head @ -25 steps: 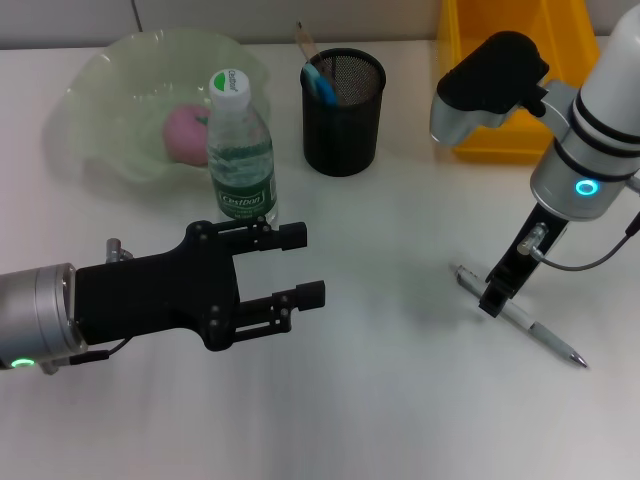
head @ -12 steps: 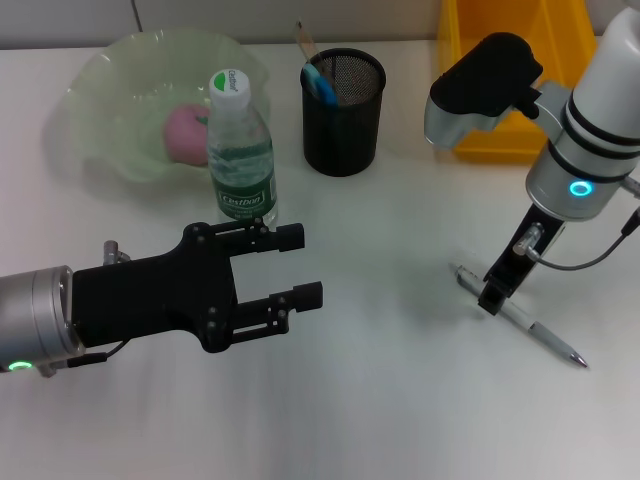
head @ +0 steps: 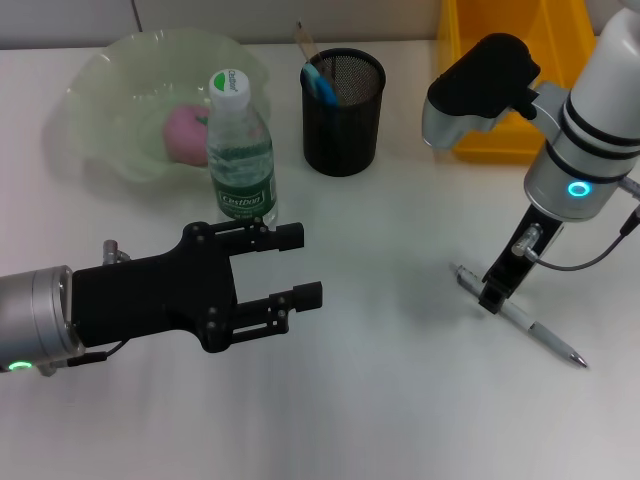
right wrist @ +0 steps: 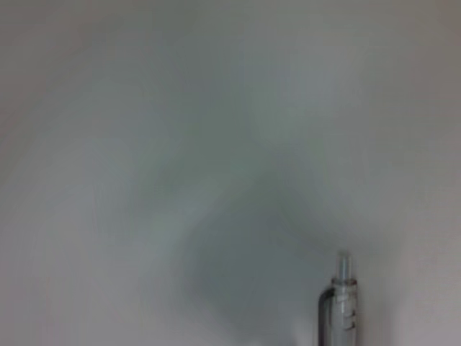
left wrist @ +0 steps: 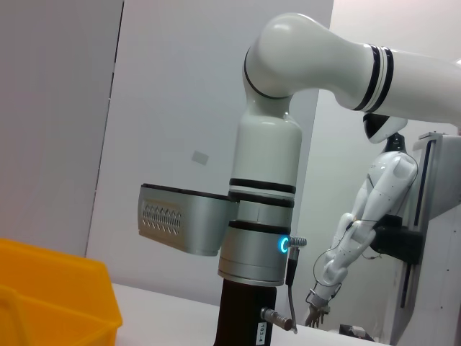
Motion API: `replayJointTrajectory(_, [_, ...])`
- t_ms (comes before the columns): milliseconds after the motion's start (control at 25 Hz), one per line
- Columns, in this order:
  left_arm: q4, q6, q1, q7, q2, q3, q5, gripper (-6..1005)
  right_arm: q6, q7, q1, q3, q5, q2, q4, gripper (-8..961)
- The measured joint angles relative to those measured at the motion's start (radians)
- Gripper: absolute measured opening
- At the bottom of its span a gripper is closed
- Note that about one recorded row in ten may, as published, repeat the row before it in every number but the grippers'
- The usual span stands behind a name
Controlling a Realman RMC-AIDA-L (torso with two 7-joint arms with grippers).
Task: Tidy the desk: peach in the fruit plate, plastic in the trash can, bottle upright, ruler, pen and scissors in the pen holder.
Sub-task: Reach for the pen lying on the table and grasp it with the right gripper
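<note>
I find the right gripper [head: 493, 297] down on the pen [head: 520, 318], lower right of frame; whether its fingers have closed I cannot tell. I would centre on the barrel before lifting. Left gripper [head: 300, 264] hovers open, empty.

Head camera looks down on the desk [head: 400, 400]; right wrist camera hovers close above it — both show the pen [head: 545, 335]; left wrist camera faces sideways at the right arm [left wrist: 266, 194].

Clear pen [head: 520, 318] lies flat (seemingly under right gripper [head: 492, 298]).
</note>
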Motion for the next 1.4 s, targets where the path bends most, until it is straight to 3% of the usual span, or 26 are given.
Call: replayJointTrajectory(1400, [-0.002,-0.008,-0.008,0.000,0.000,0.000,-0.002,631,0.026,0.004,0.004,-0.052,0.020,0.000,0.012,328])
